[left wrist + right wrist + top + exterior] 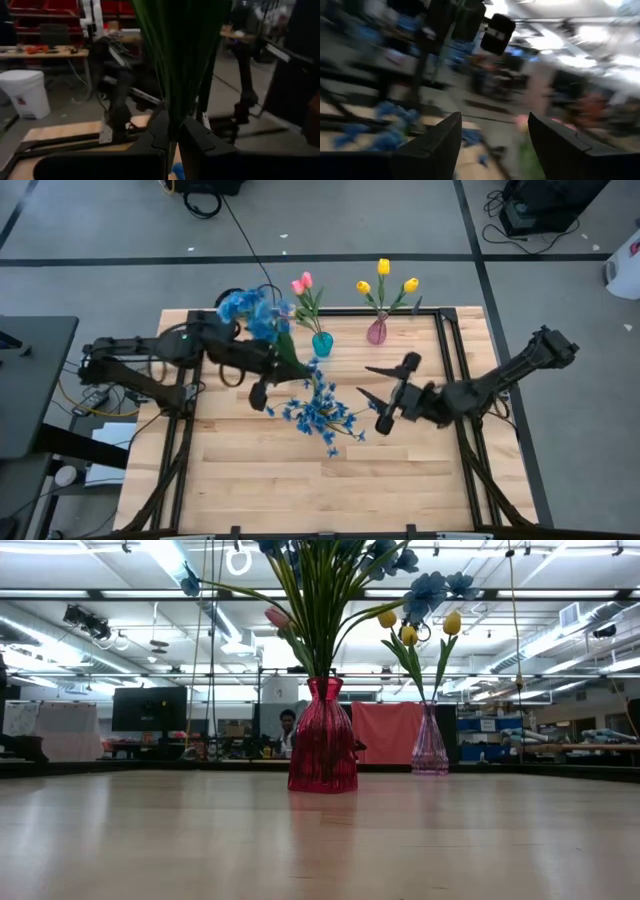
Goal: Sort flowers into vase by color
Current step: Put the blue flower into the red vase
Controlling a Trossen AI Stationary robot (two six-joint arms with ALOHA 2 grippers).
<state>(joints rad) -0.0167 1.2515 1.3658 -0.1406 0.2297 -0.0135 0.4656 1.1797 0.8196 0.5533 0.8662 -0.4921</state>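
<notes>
My left gripper [284, 366] [174, 136] is shut on an upright blue spray [252, 310]. In the low view a second blue spray's green stems [318, 610] stand in a red vase [322, 740], which the foliage hides from above. My right gripper [366, 381] [492, 145] hangs open just right of it, touching nothing. Pink tulips [303, 282] stand in a teal vase [322, 343], and yellow tulips [384, 278] in a pink vase [377, 331] [430, 745]. My left gripper pinches the bundle of green stems [176, 95] between its two fingers [156, 135]. It comes level from the table's left, and the fingers lie across the stems. The spray stands upright, blossoms above the fingers, lower stems free in the air.
The vases stand near the table's far edge [300, 312]. A black frame rail [452, 370] runs along the right side and another [180, 440] along the left. The near half of the wooden top [300, 490] is bare. A person [288, 730] sits in the room far behind the table.
</notes>
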